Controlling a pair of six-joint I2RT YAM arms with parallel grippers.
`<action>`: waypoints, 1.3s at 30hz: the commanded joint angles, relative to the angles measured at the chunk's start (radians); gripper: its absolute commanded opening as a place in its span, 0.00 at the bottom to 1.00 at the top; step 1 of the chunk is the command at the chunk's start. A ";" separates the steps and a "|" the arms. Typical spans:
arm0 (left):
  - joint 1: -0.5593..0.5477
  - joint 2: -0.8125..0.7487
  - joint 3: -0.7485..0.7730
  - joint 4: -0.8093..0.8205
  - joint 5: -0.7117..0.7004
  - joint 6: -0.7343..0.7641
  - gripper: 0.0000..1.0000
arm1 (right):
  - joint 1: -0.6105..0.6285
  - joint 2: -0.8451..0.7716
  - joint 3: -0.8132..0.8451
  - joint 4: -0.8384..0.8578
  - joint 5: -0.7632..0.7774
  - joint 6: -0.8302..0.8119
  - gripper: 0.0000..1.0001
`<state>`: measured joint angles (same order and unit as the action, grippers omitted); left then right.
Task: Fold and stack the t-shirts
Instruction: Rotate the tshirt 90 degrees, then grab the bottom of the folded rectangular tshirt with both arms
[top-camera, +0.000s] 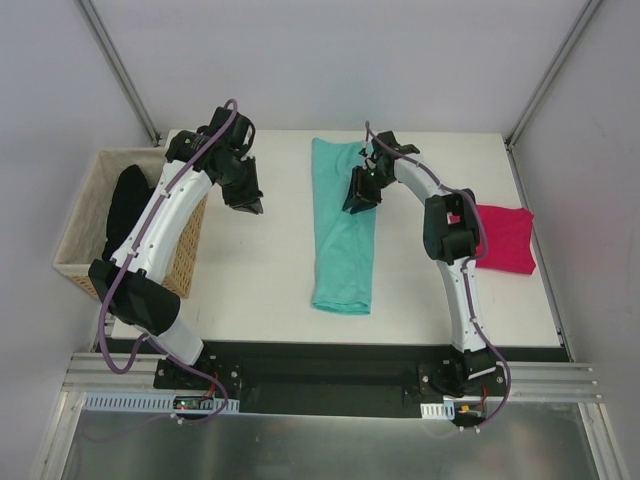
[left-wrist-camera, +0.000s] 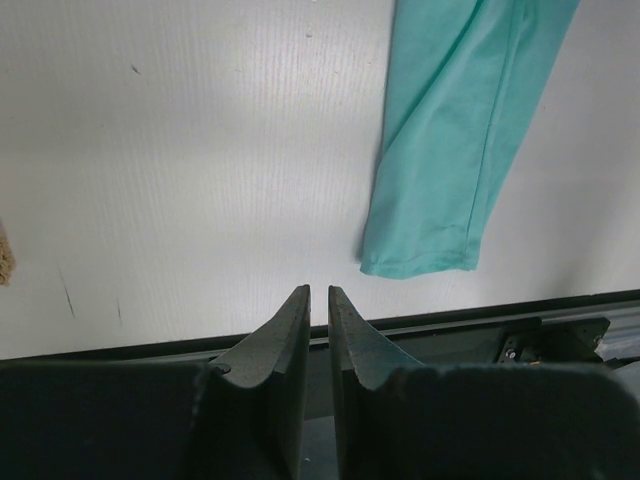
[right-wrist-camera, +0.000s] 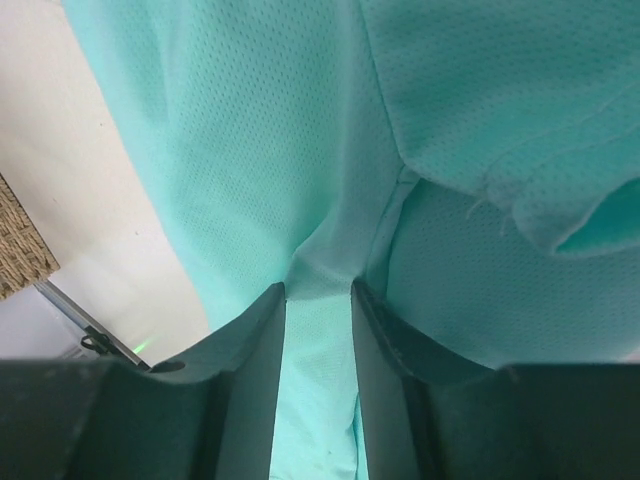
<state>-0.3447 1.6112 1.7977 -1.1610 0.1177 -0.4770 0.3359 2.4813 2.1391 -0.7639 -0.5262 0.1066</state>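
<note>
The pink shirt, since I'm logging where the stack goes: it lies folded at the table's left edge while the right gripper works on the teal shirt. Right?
Not quite. The top external view shows the pink shirt folded at the right edge of the table, not the left. The right gripper is indeed on the teal shirt.

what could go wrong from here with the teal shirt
1. The right gripper is letting go of a narrow ridge of the teal shirt. It may drag the top layer along and undo the lengthwise fold.
2. The left gripper is shut over bare table, off the cloth. A one-handed pull would likely drag the long shirt askew.
</note>
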 joint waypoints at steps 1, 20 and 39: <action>0.010 -0.036 -0.007 -0.011 -0.012 0.023 0.12 | -0.012 -0.090 0.024 -0.035 0.014 -0.031 0.37; 0.006 -0.105 -0.434 0.263 0.145 0.061 0.13 | 0.008 -0.629 -0.435 0.030 0.172 0.030 0.38; -0.161 0.027 -0.508 0.368 0.074 0.023 0.31 | 0.069 -0.953 -1.097 0.236 0.304 0.126 0.46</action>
<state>-0.4671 1.5963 1.2369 -0.8009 0.2199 -0.4129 0.3939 1.6375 1.0996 -0.5510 -0.2798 0.2131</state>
